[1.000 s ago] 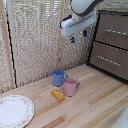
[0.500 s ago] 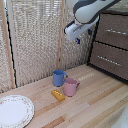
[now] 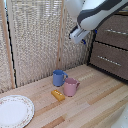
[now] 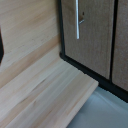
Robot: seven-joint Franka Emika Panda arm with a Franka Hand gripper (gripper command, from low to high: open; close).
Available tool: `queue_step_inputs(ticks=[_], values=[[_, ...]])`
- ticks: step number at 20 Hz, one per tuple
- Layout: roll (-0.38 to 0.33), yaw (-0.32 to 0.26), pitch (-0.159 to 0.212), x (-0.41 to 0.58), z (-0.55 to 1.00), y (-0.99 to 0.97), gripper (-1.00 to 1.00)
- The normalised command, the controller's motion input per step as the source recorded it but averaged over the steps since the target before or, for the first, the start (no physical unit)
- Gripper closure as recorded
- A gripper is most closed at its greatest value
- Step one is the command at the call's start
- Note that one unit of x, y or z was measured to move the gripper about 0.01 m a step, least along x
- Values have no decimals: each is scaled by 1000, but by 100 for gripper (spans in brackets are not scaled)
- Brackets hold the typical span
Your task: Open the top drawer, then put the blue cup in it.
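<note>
Plainly, the top drawer (image 3: 114, 31) looks fully shut, its flat front flush with the dark cabinet (image 3: 108, 46) at the exterior view's right, and its slim silver bar handle (image 3: 116, 32) untouched. The wrist view shows one such bar handle (image 4: 77, 20) against a brown front, but I cannot tell which of the two drawers it belongs to; that is the first risk, since the lower drawer (image 3: 109, 60) is identical and a small error in height would open the wrong one.

The gripper (image 3: 80, 36) hangs in the air just beside the cabinet's edge, above the bench (image 3: 95, 100), holding nothing that I can see; its jaws stand wide apart. If they arrive closed, or misaligned with the thin bar, they may slide off it or knock the drawer front instead of hooking the handle.

The blue cup (image 3: 59, 77) stands upright on the bench, well apart from the cabinet, with the pink mug (image 3: 71, 86) touching or nearly touching it and a small orange object (image 3: 58, 95) lying just beside both. Grasping the cup later could tip or drag the pink mug. A white plate (image 3: 15, 110) lies farther toward the exterior view's left, out of the way.
</note>
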Motion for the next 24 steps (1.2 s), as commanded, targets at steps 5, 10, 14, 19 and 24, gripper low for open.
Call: queue_step_inputs(ticks=[5, 10, 14, 19, 24], values=[[-375, 89, -18, -123, -22, -310, -100], [-375, 90, -19, -124, -15, -309, -100], [-375, 91, -19, -119, 0, -300, -100], [-375, 91, -15, -124, 0, -299, -100], [-373, 77, 0, -137, 0, -347, -100]])
